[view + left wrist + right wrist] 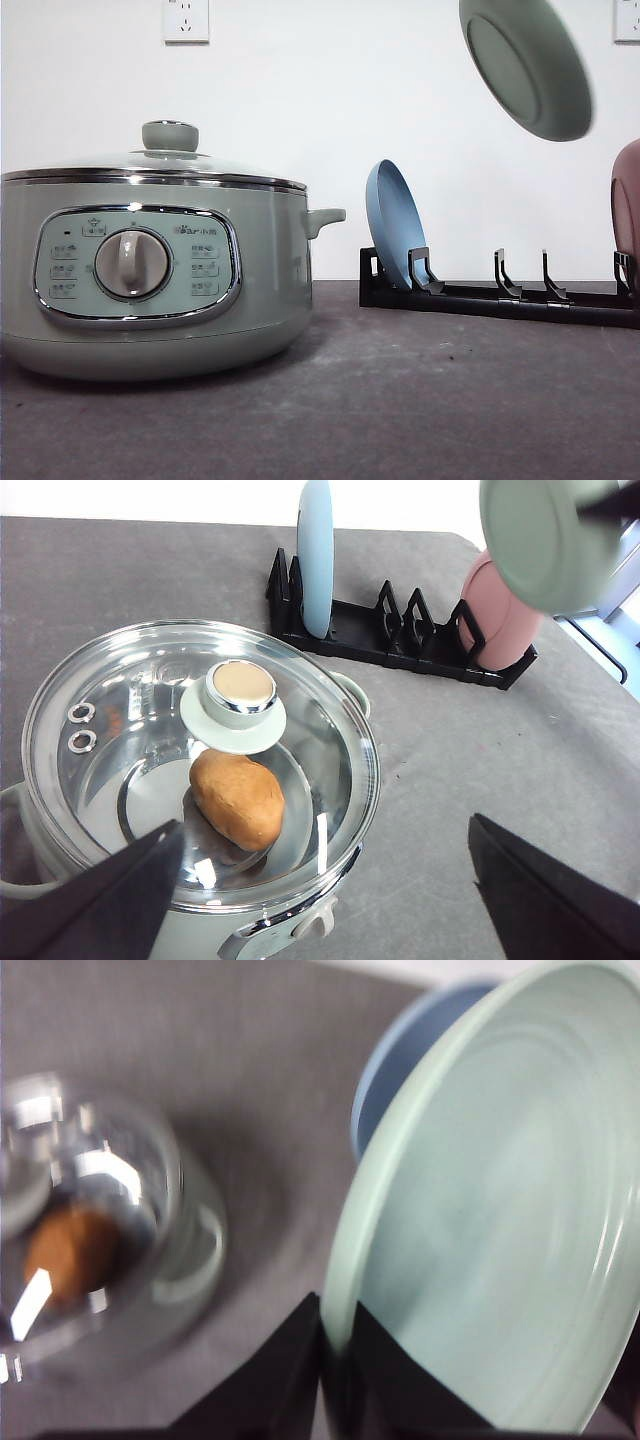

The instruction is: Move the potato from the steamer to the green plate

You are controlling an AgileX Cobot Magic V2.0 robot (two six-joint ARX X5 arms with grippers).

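The left gripper (320, 880) hangs wide open and empty above the lidded steamer (190, 880), the potato (237, 798) inside, just ahead of its jaws. It looks firm, smooth and fairly light; grip across its narrow middle. The right gripper (335, 1360) pinches the green plate (500, 1220) by its rim, aloft.

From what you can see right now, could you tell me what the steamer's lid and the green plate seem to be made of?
The lid looks like clear glass with a steel rim: the potato shows through it. The green plate has a smooth, faintly glossy surface, possibly glazed ceramic or melamine.
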